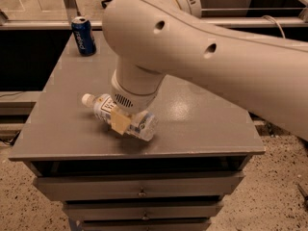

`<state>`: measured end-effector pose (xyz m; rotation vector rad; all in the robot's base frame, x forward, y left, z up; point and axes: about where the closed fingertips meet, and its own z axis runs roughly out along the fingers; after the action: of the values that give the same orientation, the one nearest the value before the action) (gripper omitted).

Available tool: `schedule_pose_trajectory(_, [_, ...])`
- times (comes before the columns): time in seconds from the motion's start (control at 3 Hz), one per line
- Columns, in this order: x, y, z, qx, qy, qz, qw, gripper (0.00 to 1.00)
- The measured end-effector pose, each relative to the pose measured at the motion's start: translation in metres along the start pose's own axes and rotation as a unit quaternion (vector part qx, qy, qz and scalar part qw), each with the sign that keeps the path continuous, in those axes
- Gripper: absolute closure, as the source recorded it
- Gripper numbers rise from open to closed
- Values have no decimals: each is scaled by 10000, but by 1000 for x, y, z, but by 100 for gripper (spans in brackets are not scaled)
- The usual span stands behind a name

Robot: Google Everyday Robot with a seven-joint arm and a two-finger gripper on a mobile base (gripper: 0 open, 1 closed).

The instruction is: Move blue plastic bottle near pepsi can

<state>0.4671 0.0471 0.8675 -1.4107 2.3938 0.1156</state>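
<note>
My end effector [126,121] is clamped across the middle of the blue plastic bottle [101,107]. The bottle is held on its side toward 7 o'clock just above the grey worktop [207,124], its cap pointing to 10. I judge the grasp done and the carry not yet made, since the pepsi can [83,36] stands upright well apart at 11 o'clock, in the far corner. Drawers [139,186] sit below the worktop, and speckled floor [274,191] surrounds it.
</note>
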Motion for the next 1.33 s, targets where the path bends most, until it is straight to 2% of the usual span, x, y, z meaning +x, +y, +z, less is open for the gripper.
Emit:
schedule_pose_trajectory(0.33, [-20, -13, 1, 128, -247, -239, 9993, 100])
schedule_pose_trajectory(1.0, [-100, -97, 20, 388, -787, -949, 9916, 100])
schedule_pose_trajectory(1.33, [-140, -129, 33, 391, -919, -1299, 9865, 100])
